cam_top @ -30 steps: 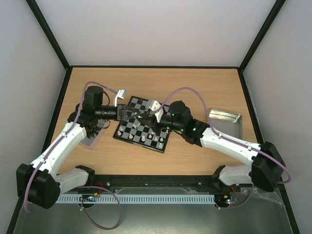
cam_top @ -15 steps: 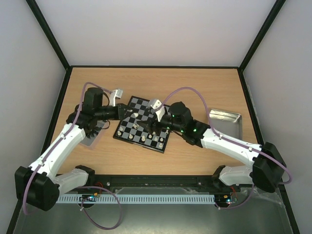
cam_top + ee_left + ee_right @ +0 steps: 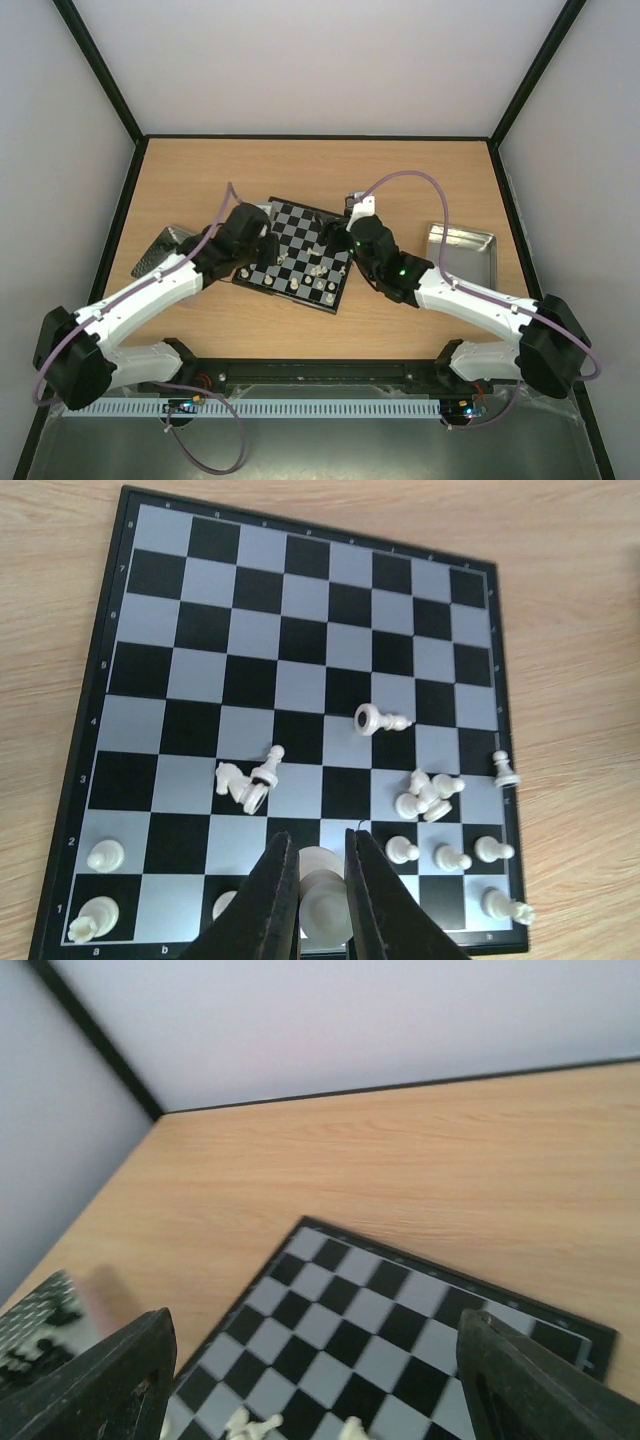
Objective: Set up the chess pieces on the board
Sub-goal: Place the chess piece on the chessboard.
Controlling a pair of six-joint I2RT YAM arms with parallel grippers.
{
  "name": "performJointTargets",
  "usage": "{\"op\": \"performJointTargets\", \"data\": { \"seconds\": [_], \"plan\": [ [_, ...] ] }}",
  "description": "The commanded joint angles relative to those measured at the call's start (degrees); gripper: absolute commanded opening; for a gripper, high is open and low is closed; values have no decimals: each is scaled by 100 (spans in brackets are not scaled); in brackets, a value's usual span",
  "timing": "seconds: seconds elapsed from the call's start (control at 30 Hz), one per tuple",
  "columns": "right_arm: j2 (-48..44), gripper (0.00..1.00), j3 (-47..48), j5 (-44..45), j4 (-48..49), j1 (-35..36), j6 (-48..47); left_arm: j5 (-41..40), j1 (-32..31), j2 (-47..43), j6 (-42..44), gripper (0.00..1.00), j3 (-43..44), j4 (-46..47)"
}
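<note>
Pinched cream piece cut off below (kind unclear), tray blurred

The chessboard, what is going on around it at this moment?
White chess pieces are being set up. The left tool is shut on a white piece above the near rows of the board. The right tool hangs open by the board. Several toppled pieces lie mid-board.

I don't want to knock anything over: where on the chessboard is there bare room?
The far half of the small black-and-grey chequered chessboard is bare, from its far rim down to the lying cream-white piece. Crowded: the near right corner, where toppled white pieces heap beside upright pawns, and around the left gripper, shut on a white piece.
</note>
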Motion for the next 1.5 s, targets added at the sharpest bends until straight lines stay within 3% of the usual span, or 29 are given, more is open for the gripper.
{"op": "performJointTargets", "data": {
  "seconds": [0.0, 0.3, 0.6, 1.47],
  "plan": [
    [190, 75, 138, 1457, -564, 8, 1176, -1021, -452, 179, -207, 7, -40, -207],
    [64, 77, -258, 1000, 186, 11, 1149, -693, -629, 504, -179, 7, -740, 517],
    [134, 79, -290, 1112, 115, 6, 1249, -392, -778, 752, -251, 8, -1298, 1268],
    [254, 80, -239, 1013, 29, 6, 1261, -1003, -1106, 1127, -453, 11, -1482, 1332]
  ]
}}
